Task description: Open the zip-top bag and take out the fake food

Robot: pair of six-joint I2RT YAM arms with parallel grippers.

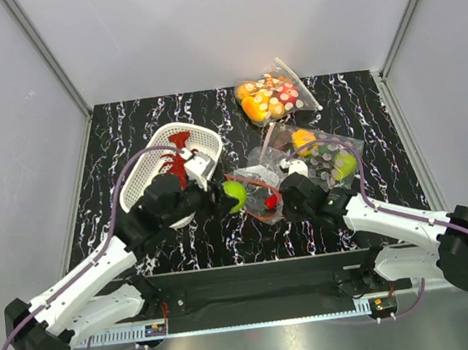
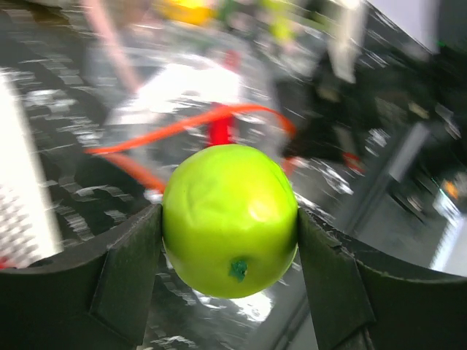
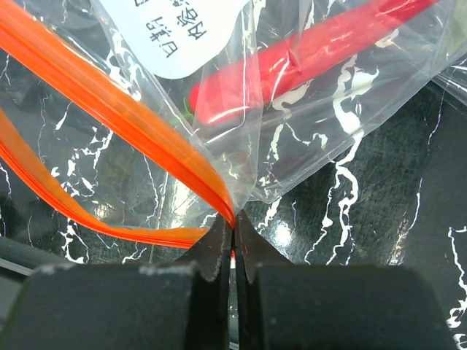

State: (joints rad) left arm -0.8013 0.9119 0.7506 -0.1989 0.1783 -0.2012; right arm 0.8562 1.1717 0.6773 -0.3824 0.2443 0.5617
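Observation:
My left gripper [image 1: 225,198] is shut on the green apple [image 1: 236,195], which fills the left wrist view [image 2: 230,219] between both fingers, just outside the mouth of the zip-top bag [image 1: 257,191]. The bag's orange-red zip strip [image 2: 182,127] stands open behind the apple. My right gripper [image 1: 282,203] is shut on the corner of the zip strip [image 3: 182,157], pinching it at the fingertips. The red chili pepper [image 3: 306,58] lies inside the bag, also visible from the top view [image 1: 271,202]. The red lobster [image 1: 182,158] lies in the white basket [image 1: 161,169].
Two clear polka-dotted bags of fruit lie nearby: one at the back [image 1: 271,98], one right behind my right gripper [image 1: 321,156]. The white basket stands left of the bag, close behind my left arm. Grey walls ring the black marbled table [image 1: 364,125].

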